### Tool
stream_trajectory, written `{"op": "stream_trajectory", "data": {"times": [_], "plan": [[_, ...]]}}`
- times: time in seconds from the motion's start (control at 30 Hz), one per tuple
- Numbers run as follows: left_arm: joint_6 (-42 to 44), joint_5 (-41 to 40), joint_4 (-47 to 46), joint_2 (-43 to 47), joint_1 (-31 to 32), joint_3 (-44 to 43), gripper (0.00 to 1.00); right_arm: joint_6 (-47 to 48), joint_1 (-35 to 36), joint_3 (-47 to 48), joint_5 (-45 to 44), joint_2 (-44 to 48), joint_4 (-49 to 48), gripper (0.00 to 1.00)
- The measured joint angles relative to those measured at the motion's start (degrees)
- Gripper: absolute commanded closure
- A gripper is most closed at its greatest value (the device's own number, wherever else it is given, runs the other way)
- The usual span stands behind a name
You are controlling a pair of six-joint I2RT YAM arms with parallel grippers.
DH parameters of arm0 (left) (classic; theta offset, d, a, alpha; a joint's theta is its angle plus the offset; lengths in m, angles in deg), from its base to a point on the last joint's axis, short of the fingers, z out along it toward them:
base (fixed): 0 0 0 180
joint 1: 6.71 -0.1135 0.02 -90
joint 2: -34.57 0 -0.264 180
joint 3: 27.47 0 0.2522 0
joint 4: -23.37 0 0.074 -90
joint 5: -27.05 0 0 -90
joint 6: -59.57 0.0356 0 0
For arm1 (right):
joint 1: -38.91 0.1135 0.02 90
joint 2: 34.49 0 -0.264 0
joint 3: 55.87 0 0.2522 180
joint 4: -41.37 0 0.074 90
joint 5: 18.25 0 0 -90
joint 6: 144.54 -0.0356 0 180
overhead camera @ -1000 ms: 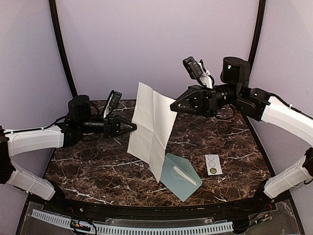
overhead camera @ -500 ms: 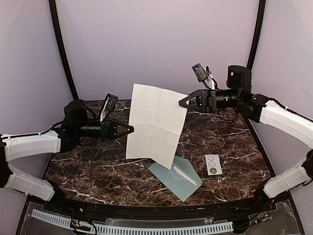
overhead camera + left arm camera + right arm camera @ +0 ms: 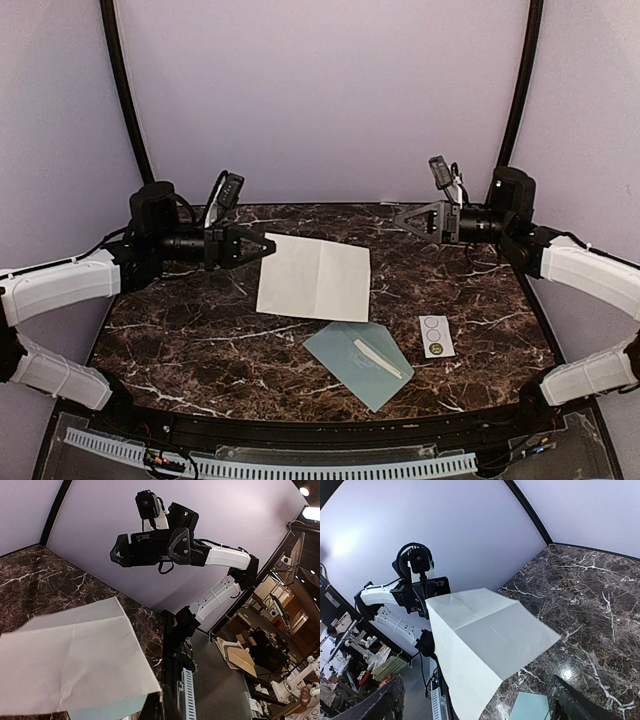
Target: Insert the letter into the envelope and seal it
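1. The left pincer (image 3: 266, 246) is at the left of the scene, well above the table, pointing to the right. Its jaws are together and clamp the left edge of the letter (image 3: 315, 277).
2. In the left wrist view the letter (image 3: 75, 660) spreads out from the dark finger tips at the bottom of the picture. Its fold creases are clear to see.
3. The letter is open and almost level over the middle of the table (image 3: 480, 290). In the right wrist view it (image 3: 485, 635) seems lifted off the marble. Its right edge does not touch the table.
4. The right pincer (image 3: 400, 215) is at the far right, well apart from the letter, and points to the left. Its jaws stand wide apart and hold nothing. In its own camera the two fingers (image 3: 380, 702) are at the two bottom corners.
5. The envelope (image 3: 345, 365) lies flat on the table, near of the letter and slightly to the right. Its far corner is just beside the near edge of the letter.
6. A thin white strip (image 3: 378, 358) lies on the envelope, at an angle.
7. A small white card with circles (image 3: 436, 336) lies on the marble to the right of the envelope, close to it but apart.
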Motion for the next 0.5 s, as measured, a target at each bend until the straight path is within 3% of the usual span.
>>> {"op": "stream_trajectory", "data": {"times": [0.5], "plan": [[-3.4,1.3,-5.2,-0.4,0.0,-0.4,1.00,-1.1,8.3,-7.7,-5.1,3.1,-8.4,0.05]]}}
